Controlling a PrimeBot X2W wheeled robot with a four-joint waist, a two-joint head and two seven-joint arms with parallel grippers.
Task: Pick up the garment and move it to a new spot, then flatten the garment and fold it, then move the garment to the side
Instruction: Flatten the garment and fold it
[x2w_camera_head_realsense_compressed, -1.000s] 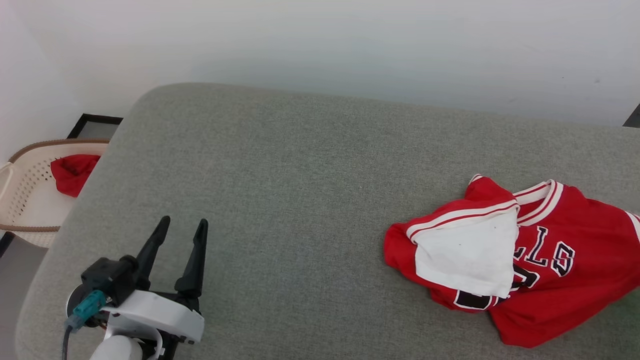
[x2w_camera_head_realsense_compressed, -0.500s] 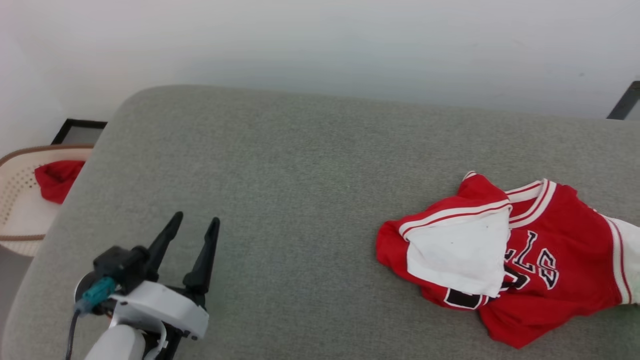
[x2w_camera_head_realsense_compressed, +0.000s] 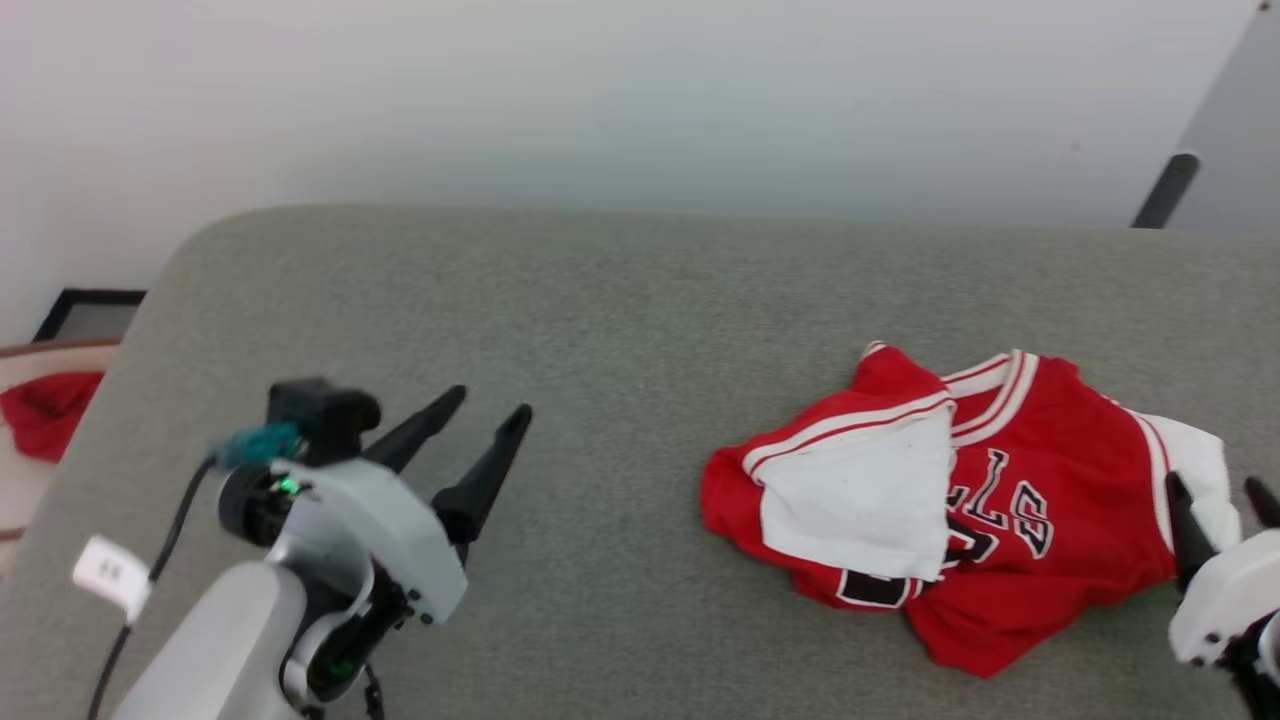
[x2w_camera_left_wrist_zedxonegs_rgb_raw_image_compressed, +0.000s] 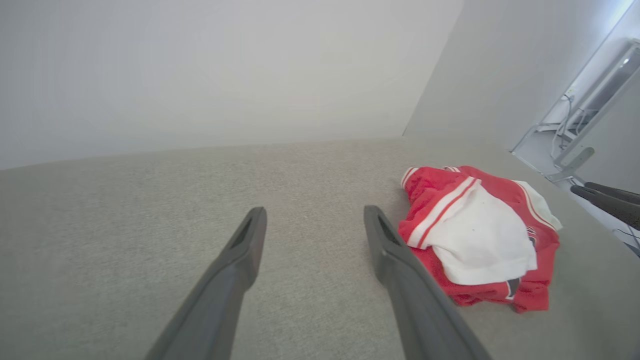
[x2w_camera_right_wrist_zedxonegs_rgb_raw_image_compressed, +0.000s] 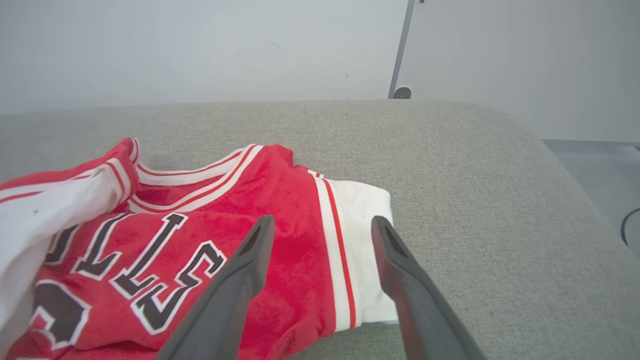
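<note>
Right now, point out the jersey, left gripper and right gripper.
jersey (x2w_camera_head_realsense_compressed: 1090, 500), head view, red cloth beside the lettering
left gripper (x2w_camera_head_realsense_compressed: 492, 400), head view, midway between fingertips
right gripper (x2w_camera_head_realsense_compressed: 1212, 482), head view, midway between fingertips

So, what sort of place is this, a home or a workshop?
Probably a home-like room, perhaps a test setup: a wide grey upholstered surface like a sofa or bed, a red jersey crumpled on it, a cream basket beside it, and a plain white wall behind.
</note>
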